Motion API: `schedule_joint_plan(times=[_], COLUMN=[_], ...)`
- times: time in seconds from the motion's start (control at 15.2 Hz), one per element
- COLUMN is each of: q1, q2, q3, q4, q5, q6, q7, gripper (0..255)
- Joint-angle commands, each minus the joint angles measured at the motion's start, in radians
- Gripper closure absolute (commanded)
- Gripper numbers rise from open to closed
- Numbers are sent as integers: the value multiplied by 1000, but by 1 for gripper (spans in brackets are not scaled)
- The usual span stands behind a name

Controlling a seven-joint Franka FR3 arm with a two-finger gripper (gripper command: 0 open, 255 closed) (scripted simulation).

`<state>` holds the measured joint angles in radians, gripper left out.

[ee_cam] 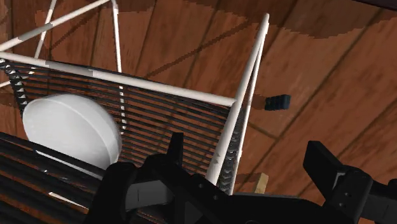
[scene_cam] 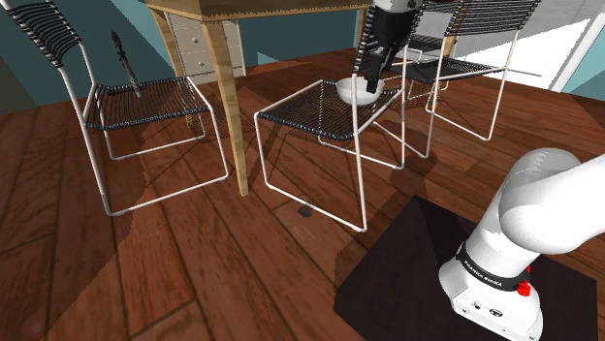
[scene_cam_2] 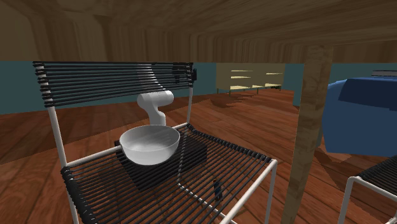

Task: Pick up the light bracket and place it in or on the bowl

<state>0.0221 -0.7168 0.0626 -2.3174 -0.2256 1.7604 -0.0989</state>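
A white bowl [scene_cam: 357, 90] stands on the wire seat of the middle chair [scene_cam: 310, 111], near the seat's far corner. In the second exterior view the bowl [scene_cam_2: 149, 144] sits on that chair's black seat [scene_cam_2: 191, 184]. The light bracket [scene_cam: 304, 209] is a small dark piece lying on the wooden floor under the chair's front edge. From the wrist it is a dark block [ee_cam: 277, 102] on the floor beyond the chair's white leg. My black gripper [scene_cam: 372, 79] hangs by the top of the middle chair's backrest. My gripper [ee_cam: 246, 146] is open, with nothing between the fingers, and the bowl [ee_cam: 70, 130] lies lower down.
A wooden table leg [scene_cam: 231, 97] stands between the middle chair and another wire chair [scene_cam: 145, 102] at the shoulder view's left. A third chair [scene_cam: 456, 58] stands behind the arm. A blue seat [scene_cam_2: 362, 114] sits at the second exterior view's right.
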Motion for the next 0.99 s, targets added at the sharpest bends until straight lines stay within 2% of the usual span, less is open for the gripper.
schedule_joint_plan(times=[0.0,0.33,0.4,0.46,0.92], q1=[2,6,7,7,-10], q2=[117,257,47,46,147], q3=[5,33,33,33,67], q4=[-30,-31,-20,-20,-145], q5=[-36,-150,-126,-126,-103], q6=[79,263,83,83,236], q7=[-23,-21,-14,-14,229], gripper=[0,0,0,0,0])
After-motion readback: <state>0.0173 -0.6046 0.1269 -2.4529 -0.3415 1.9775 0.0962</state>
